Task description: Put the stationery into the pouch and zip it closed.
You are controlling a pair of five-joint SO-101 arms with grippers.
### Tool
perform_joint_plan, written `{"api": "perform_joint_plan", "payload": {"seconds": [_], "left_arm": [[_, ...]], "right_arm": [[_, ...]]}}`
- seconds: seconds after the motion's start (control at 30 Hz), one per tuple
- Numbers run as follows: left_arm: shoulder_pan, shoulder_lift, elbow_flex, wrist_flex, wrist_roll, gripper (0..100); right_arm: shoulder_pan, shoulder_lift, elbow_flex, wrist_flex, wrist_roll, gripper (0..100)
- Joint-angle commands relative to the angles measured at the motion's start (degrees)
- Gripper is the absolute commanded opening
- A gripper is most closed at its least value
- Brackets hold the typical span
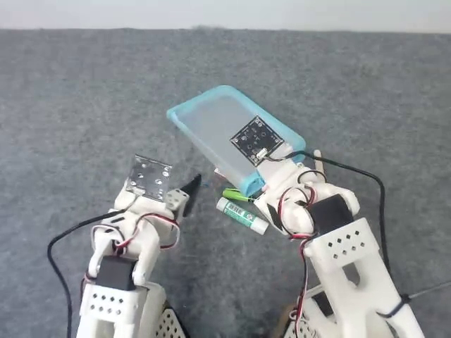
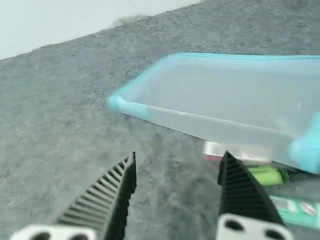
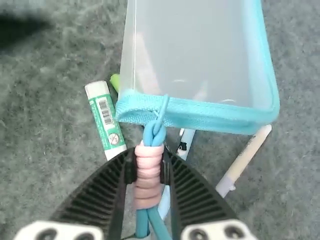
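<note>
My translucent rectangular plastic pouch (image 1: 215,123) with turquoise zip edging sits on the grey carpet (image 1: 70,105). My right gripper (image 3: 148,155) is clamped on its pink ribbed zip pull (image 3: 148,175). My left gripper (image 2: 177,162) hangs near the pouch, fingers wide apart. A green-and-white glue stick (image 3: 105,120) lies just beside the pouch. A white pen (image 3: 245,160) and a green marker (image 2: 267,175) are partly hidden under it.

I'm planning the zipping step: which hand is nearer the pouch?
Right. The right hand is clamped on the pink zipper pull at a corner of the pouch; the left hand hangs open beside the pouch, apart from it.
</note>
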Motion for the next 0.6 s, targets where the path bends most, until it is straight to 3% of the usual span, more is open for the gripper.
{"api": "perform_joint_plan", "payload": {"seconds": [0.0,0.23,0.43,0.57], "left_arm": [[10.0,0.2,-5.6,6.5,-0.4,31],[10.7,0.2,-5.7,5.8,-0.6,33],[2.0,0.6,-2.9,-1.0,-2.8,33],[0.9,0.6,-2.3,-1.5,-3.3,33]], "right_arm": [[-4.7,-0.8,-5.0,-1.1,-1.7,0.6],[-10.9,1.8,-10.6,3.6,-3.9,0.6],[-13.6,0.8,-10.7,5.6,-4.0,0.6],[-13.6,0.4,-10.6,6.5,-3.9,0.6]]}}
